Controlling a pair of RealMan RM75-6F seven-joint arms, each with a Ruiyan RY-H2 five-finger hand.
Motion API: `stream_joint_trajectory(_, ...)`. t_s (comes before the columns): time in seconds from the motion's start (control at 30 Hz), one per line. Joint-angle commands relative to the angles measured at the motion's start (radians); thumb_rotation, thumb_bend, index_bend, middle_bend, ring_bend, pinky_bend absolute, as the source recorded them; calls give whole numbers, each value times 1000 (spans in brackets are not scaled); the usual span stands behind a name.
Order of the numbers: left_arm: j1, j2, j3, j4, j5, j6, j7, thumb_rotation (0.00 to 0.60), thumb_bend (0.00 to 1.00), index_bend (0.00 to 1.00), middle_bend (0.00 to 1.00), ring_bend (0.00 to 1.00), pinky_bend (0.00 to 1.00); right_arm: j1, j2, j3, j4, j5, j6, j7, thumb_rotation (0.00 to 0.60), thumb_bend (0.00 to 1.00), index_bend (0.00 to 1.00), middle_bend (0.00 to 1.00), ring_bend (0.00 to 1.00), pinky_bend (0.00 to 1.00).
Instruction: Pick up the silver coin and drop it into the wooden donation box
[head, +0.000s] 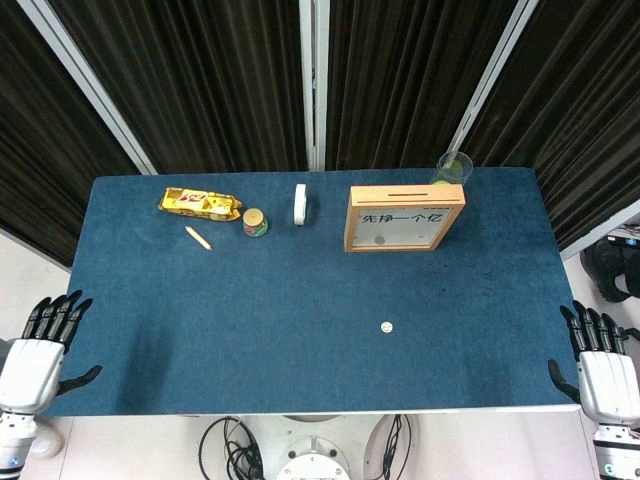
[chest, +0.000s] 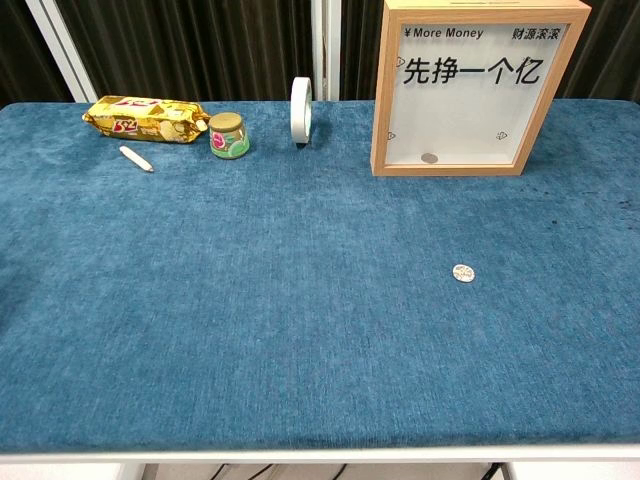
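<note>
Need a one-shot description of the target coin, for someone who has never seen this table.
Start at the wooden donation box standing at the back of the blue table, right of centre. Come forward from it toward the near edge: the silver coin lies flat and alone on bare cloth. A second coin sits inside the box; this one is outside, small, round and pale.

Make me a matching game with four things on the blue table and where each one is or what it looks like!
Things:
1. silver coin
2. wooden donation box
3. snack packet
4. white tape roll

Clues:
A. yellow, far left at the back
B. standing on its edge
C. lying alone on the cloth in front of the box
D. a coin already inside

Pairs: 1-C, 2-D, 3-A, 4-B
</note>
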Motion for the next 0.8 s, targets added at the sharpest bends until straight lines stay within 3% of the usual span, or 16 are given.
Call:
stream_joint_trajectory(0.03,-1,2,-1,-4,2,1,4,600,104,72,0,0,0,2,1,0,1,-2,-2,1,600,294,0,0,0,0)
stream_joint_trajectory(0.57,-7,1,4,-15,19,-6,10,600,104,73,0,0,0,40,12,-16,-32,-55,-44,-35,600,291,0,0,0,0)
stream_joint_trajectory(0.8,-1,-11,9,-8,27,2,10,600,104,72,0,0,0,150,6,4,-101,-108,-166,-185,600,285,0,0,0,0)
